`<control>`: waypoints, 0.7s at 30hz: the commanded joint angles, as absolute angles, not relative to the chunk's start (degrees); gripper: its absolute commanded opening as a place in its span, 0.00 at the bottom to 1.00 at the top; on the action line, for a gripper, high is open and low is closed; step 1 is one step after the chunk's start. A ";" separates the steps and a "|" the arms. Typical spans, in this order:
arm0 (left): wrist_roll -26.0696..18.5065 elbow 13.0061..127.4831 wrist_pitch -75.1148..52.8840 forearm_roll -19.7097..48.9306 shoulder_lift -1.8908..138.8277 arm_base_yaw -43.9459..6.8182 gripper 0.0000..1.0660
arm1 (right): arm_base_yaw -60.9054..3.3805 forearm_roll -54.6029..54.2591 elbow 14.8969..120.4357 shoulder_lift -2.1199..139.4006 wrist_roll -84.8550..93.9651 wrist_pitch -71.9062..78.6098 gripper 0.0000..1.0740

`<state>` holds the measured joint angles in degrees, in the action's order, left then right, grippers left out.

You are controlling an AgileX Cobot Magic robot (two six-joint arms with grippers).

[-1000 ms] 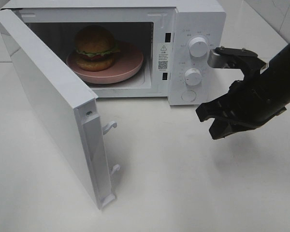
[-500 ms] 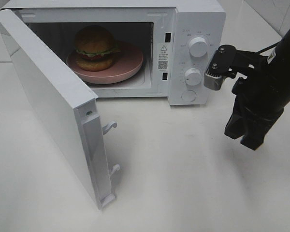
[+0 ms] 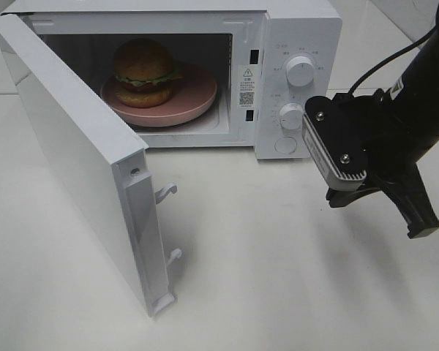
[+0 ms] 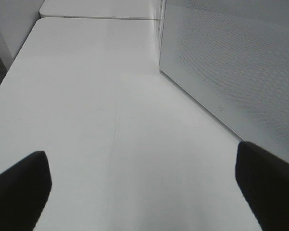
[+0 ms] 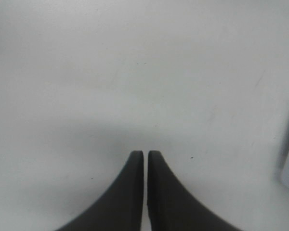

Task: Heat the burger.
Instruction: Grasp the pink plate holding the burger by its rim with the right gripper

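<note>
Exterior high view: nearest, the microwave door [image 3: 73, 153] stands swung wide; the left gripper [image 4: 142, 183], spread wide and empty, shows only in its own wrist view. Past the door the right gripper [image 3: 423, 228], jaws pressed together on nothing, hangs above the table [image 3: 278, 292] beside the dials [image 3: 301, 70]. Farthest back, the burger [image 3: 144, 71] sits on a pink plate [image 3: 197, 99] inside the microwave [image 3: 300, 22], awaiting heat.

Your right arm [image 3: 428, 102] comes in from the right edge of the high view, wrist bent downward, so your right gripper [image 3: 423, 229] points down and away from the middle. Its jaws are pressed together with only a hairline between them, gripping nothing. Your left gripper [image 4: 139, 153] shows only in its wrist view, fingers [image 4: 19, 190] spread wide and empty.
</note>
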<state>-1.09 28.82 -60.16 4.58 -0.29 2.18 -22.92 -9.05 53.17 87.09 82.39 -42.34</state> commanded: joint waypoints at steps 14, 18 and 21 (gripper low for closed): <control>-1.09 28.65 -59.47 4.35 -1.38 2.35 0.90 | -28.53 -1.89 53.80 86.75 84.11 -25.78 0.55; -1.09 28.65 -59.47 4.35 -1.38 2.35 0.90 | -29.39 -1.72 55.29 87.66 79.41 -26.18 0.73; -1.09 28.65 -59.47 4.35 -1.38 2.35 0.90 | -29.74 -0.52 57.87 89.15 75.46 -25.55 0.86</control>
<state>-1.09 28.82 -60.16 4.58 -0.29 2.18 -29.45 -1.26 56.61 88.58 77.46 -25.90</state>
